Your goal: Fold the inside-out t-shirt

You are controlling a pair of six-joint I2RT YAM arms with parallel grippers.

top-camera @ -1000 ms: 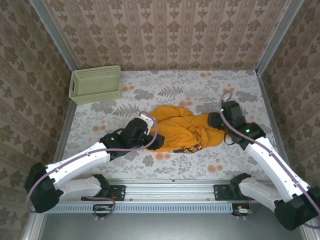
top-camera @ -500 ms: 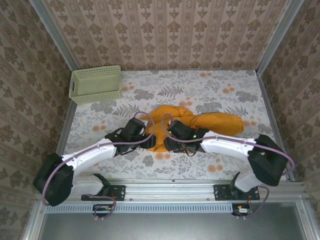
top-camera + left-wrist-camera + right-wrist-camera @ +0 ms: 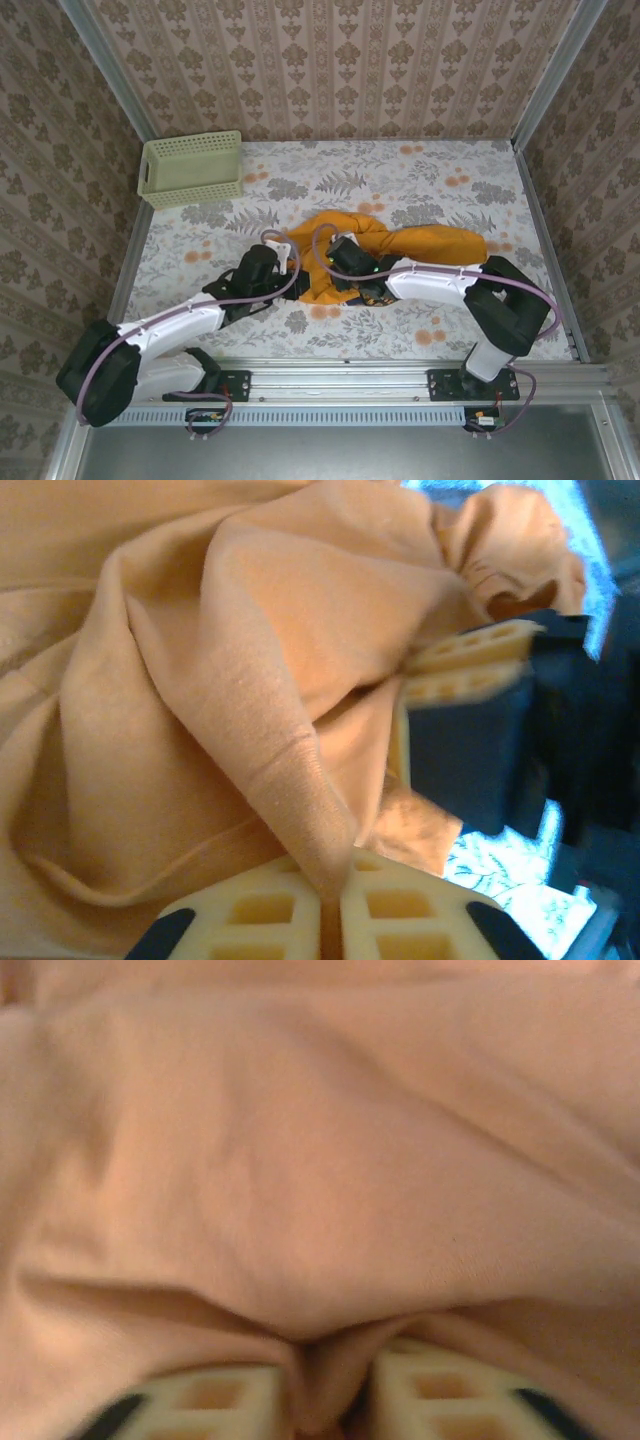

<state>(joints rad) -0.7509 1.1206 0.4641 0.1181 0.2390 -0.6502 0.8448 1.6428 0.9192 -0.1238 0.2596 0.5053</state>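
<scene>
The inside-out t-shirt (image 3: 420, 245) lies crumpled in an orange-yellow heap at the middle of the table, one part trailing off to the right. My left gripper (image 3: 293, 266) is at the heap's left edge, shut on a ridge of the shirt's cloth (image 3: 300, 780) that runs down between its cream fingers (image 3: 250, 910). My right gripper (image 3: 338, 270) has reached across to the same left part and is shut on a pinched fold (image 3: 330, 1380) of the shirt. In the left wrist view the right gripper's fingers (image 3: 470, 665) sit close by, pressed into the cloth.
A pale green lattice basket (image 3: 190, 168) stands at the back left corner. Patterned walls enclose the flowered table (image 3: 400, 170) on three sides. The right arm (image 3: 440, 282) lies across the front of the shirt.
The right arm has swung from the shirt's right side over to its left part. Both grippers, open before, have shut on cloth. The shirt's right end now lies spread further right.
</scene>
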